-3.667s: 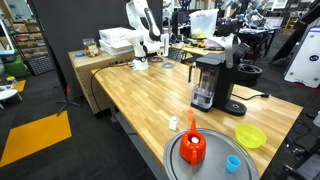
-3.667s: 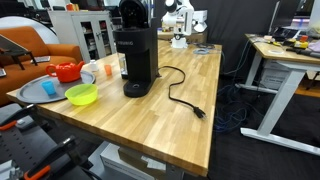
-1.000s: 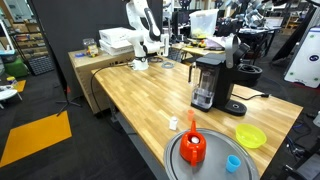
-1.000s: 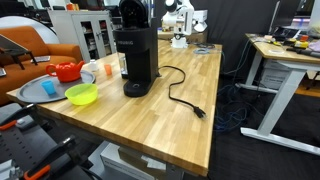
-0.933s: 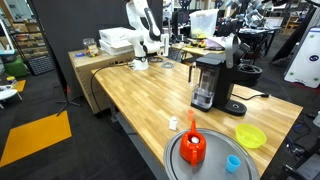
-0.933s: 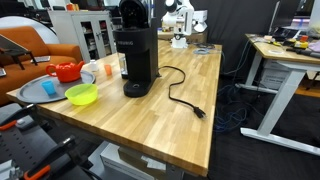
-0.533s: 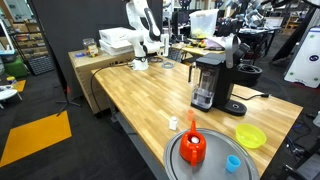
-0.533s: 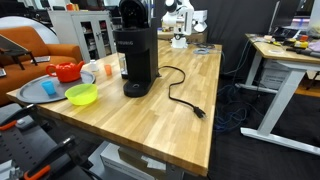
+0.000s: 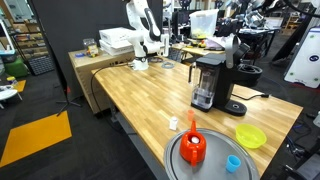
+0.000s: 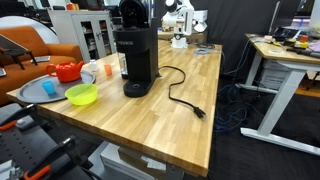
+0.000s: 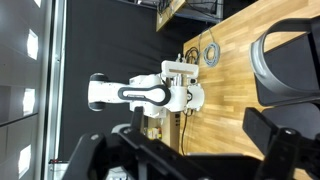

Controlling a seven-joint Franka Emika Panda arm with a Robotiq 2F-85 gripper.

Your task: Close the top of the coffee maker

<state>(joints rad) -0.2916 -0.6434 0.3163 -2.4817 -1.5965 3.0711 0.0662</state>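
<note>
The coffee maker is a tall black boxy machine standing on the wooden table, seen in both exterior views. Its top is tilted up and open, showing a lighter grey underside; in an exterior view it rises above the body. My gripper shows only in the wrist view, as dark fingers in the foreground, spread apart with nothing between them. It is some way back from the coffee maker, whose black bulk fills the right edge of that view.
A red pot stands on a round grey tray with a blue cup. A yellow-green bowl and a black power cord lie near the machine. A white robot arm stands at the far end.
</note>
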